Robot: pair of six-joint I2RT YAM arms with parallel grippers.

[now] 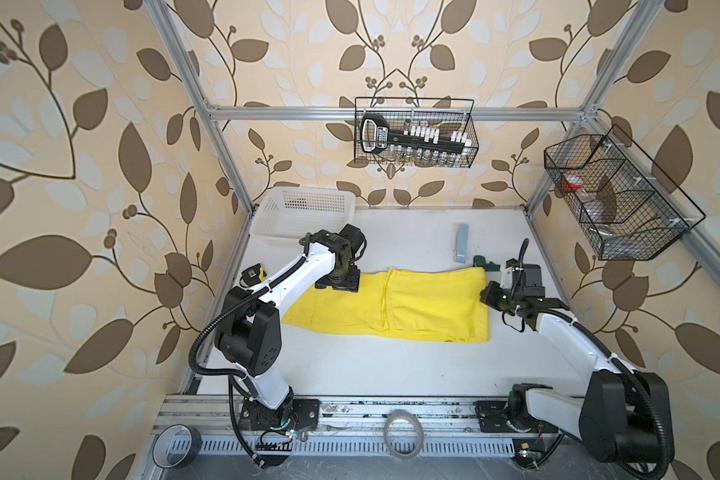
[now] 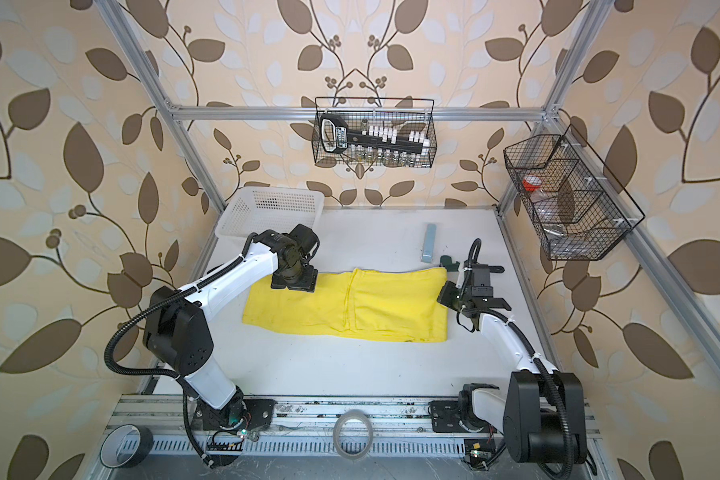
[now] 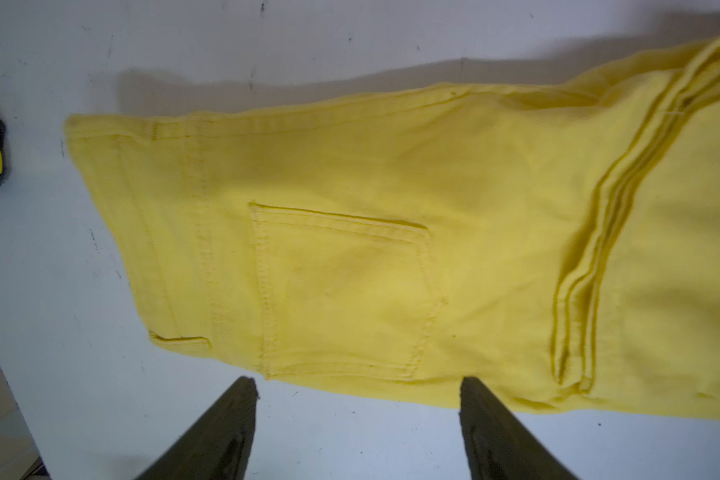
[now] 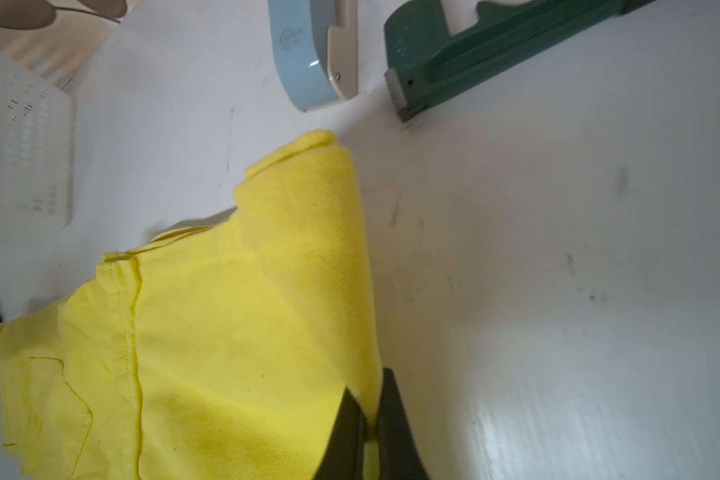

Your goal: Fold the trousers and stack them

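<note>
Top views, left to right. A black tape roll [image 1: 195, 441] sits on the front rail, off the bench [image 1: 371, 374]. A small yellow-and-black object [image 1: 252, 275] lies at the bench's left edge, near the waist end of the trousers [image 1: 433, 307] but apart from them. A white basket [image 1: 314, 192] stands in the far left corner, behind the left arm [image 1: 304, 274]. That arm reaches in over the waist end and hides part of it in both top views.

Left wrist view: the left pincer [image 3: 358, 384] is released, fingers spread with nothing between them. Its tips are over bare bench just beside the trousers' near long edge, by the back pocket. Cannot tell whether the tips touch the bench.

The trousers lie flat across the middle of the bench. They are folded once, with the waist to the left, the hems lying across mid-length and the fold at the right end. A clear tape roll [image 1: 386, 434] lies on the front rail, well apart from them.

A pale blue object [image 1: 461, 245] and a green tool [image 1: 484, 262] lie just behind the trousers' far right corner, not touching the cloth. The green tool is close to the right pincer [image 4: 368, 411].

Right wrist view: the right pincer is clenched on the trousers' folded right edge, with yellow cloth pinched between its fingers.

Overhead there is a wire basket [image 1: 416, 133] on the back rail and a second wire basket [image 1: 616, 199] on the right rail, both clear of the arms.
</note>
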